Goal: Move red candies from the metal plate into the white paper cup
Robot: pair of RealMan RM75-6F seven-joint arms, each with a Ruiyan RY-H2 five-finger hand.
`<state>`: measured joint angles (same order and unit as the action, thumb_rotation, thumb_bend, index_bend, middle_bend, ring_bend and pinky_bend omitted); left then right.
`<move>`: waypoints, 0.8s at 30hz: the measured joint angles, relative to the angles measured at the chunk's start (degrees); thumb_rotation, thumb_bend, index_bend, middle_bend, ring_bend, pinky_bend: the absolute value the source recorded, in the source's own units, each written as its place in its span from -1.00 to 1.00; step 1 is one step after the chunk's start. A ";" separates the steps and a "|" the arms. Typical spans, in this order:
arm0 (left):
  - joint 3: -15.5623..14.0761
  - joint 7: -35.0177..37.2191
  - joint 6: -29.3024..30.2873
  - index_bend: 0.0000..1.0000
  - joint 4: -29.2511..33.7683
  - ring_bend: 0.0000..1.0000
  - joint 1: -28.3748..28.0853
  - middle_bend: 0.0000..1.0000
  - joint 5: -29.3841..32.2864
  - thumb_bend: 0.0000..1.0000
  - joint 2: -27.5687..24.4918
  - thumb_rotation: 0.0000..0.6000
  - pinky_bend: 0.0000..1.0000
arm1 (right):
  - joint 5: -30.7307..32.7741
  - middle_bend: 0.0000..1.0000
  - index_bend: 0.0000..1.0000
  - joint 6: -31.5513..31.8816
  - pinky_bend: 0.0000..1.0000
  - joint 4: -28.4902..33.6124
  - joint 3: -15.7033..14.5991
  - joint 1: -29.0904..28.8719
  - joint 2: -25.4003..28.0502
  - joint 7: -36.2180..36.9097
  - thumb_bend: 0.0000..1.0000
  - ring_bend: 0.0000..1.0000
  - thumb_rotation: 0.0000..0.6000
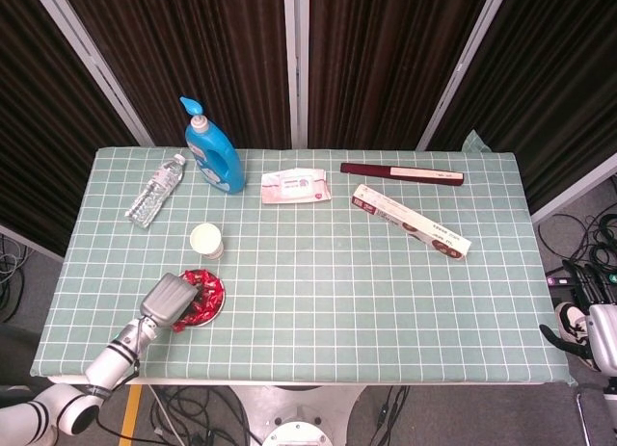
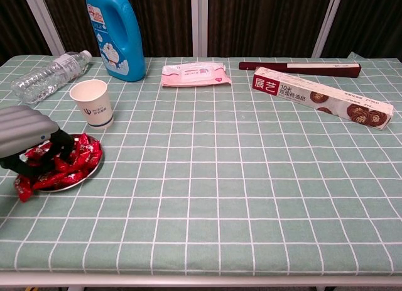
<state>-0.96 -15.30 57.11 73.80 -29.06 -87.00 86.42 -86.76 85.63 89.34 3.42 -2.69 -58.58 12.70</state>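
The metal plate (image 1: 214,302) (image 2: 90,173) sits near the table's front left and holds a heap of red candies (image 1: 203,294) (image 2: 74,162). My left hand (image 1: 167,297) (image 2: 26,134) hangs over the plate's left half. Its dark fingertips (image 2: 63,144) reach down into the heap. Whether they pinch a candy is hidden by the hand. One red candy (image 2: 22,186) lies off the plate's left rim. The white paper cup (image 1: 206,241) (image 2: 93,102) stands upright just behind the plate. My right hand (image 1: 593,336) is off the table's right front corner, holding nothing.
A blue detergent bottle (image 1: 214,149) (image 2: 115,31) and a lying water bottle (image 1: 154,190) (image 2: 49,75) are at the back left. A wipes pack (image 1: 296,186) (image 2: 195,74), a dark red long box (image 1: 401,173) and a wrap box (image 1: 411,222) (image 2: 321,97) lie further back and right.
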 measured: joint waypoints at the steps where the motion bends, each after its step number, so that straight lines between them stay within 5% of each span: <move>1: 0.18 0.40 0.37 0.51 0.97 0.99 -0.14 0.53 -0.15 0.16 -0.61 1.00 1.00 | -0.02 -0.78 -1.00 0.01 -0.29 -0.02 0.02 -0.01 0.00 0.02 -0.80 -0.88 1.00; 13: 5.36 2.73 1.86 0.54 7.87 0.99 -3.66 0.54 1.12 0.19 -5.75 1.00 1.00 | 0.34 -0.78 -1.00 0.21 -0.29 -0.54 -0.02 0.36 -0.13 0.52 -0.80 -0.88 1.00; 24: 11.17 -2.82 -2.47 0.41 2.66 0.98 -9.04 0.46 9.62 0.18 -3.84 1.00 1.00 | 0.84 -0.78 -1.00 0.00 -0.28 -0.99 0.04 0.47 -0.23 0.83 -0.80 -0.88 1.00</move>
<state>10.21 -18.12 54.65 76.46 -38.10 -77.39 82.58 -85.92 85.62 88.35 3.46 -2.22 -58.80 13.52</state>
